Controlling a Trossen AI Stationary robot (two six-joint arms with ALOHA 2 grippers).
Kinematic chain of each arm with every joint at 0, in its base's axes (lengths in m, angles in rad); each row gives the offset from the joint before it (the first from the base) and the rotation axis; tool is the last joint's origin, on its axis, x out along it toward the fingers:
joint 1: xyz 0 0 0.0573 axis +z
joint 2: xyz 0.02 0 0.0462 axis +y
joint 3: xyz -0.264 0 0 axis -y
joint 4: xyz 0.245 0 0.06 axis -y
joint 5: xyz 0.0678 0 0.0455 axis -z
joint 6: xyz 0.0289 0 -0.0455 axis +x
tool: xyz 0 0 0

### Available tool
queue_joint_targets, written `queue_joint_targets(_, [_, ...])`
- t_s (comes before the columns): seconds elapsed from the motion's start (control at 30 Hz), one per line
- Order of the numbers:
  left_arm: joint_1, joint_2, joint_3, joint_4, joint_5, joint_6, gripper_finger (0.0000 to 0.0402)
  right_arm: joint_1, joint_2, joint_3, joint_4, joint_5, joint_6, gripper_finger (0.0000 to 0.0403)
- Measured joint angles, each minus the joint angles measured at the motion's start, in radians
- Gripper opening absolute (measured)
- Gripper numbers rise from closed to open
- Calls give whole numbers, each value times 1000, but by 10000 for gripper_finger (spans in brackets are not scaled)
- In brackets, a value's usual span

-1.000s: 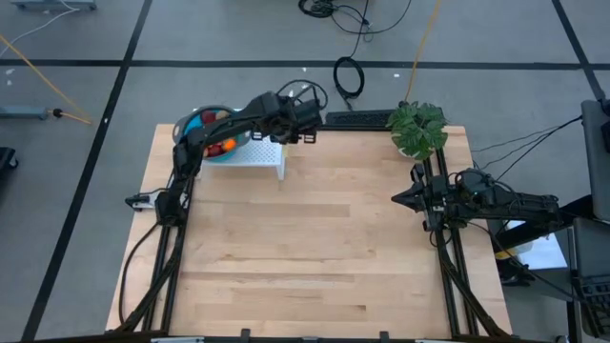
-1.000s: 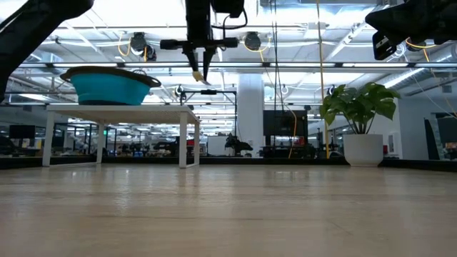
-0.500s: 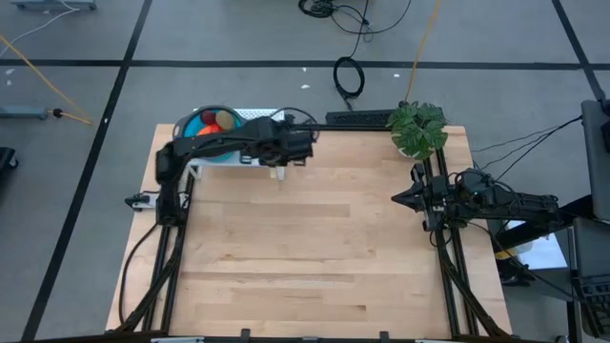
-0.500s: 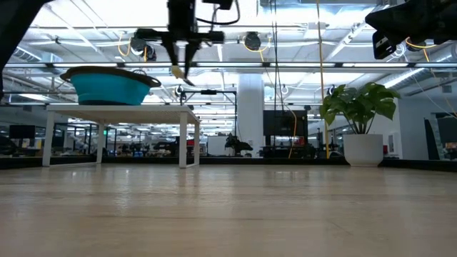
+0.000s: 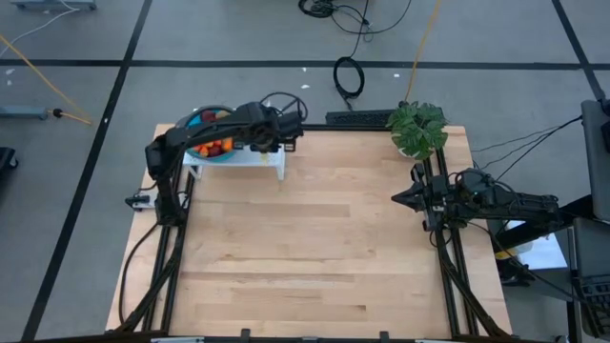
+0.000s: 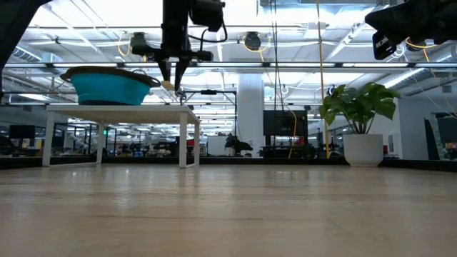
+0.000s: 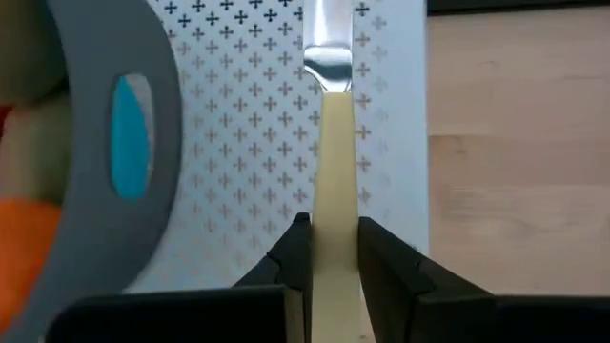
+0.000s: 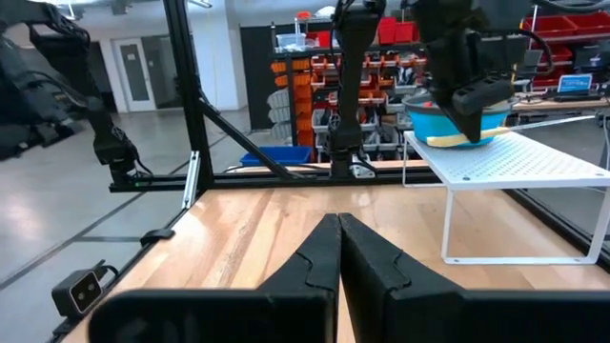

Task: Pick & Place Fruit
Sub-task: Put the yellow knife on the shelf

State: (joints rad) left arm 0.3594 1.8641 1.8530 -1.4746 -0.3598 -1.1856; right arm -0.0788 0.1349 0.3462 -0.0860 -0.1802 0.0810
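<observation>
Knife [image 7: 333, 171] clamped in your left end effector [image 7: 332, 250], just above the perforated white shelf [image 7: 248, 124]. Fruit [image 5: 217, 147] sits in the teal bowl [image 6: 111, 83] beside it. Lower gently, keeping the handle level. Right end effector [image 8: 335, 250] waits clenched, well apart.

teal bowl [image 5: 205, 152], white cross-perforated shelf [image 7: 248, 143], pale yellow knife handle [image 7: 334, 191].

The left arm reaches from its base at the counter's left edge toward the far left corner, elbow bent, forearm running to the right. The left end effector [image 7: 332, 250] points downward with its fingers [image 7: 297, 250] closed on a slim pale handle. The right arm stays folded low at the right edge, and the right end effector [image 8: 338, 250] has its fingers pressed together, empty.
</observation>
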Motion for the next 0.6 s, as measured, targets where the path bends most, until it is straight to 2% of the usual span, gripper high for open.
queue_joint_targets(0.33, [76,34,0,29,22,124,56,0,0,0,5,1,12,0])
queue_joint_targets(0.6, [102,76,0,53,46,164,61,0,0,0,6,1,16,0])
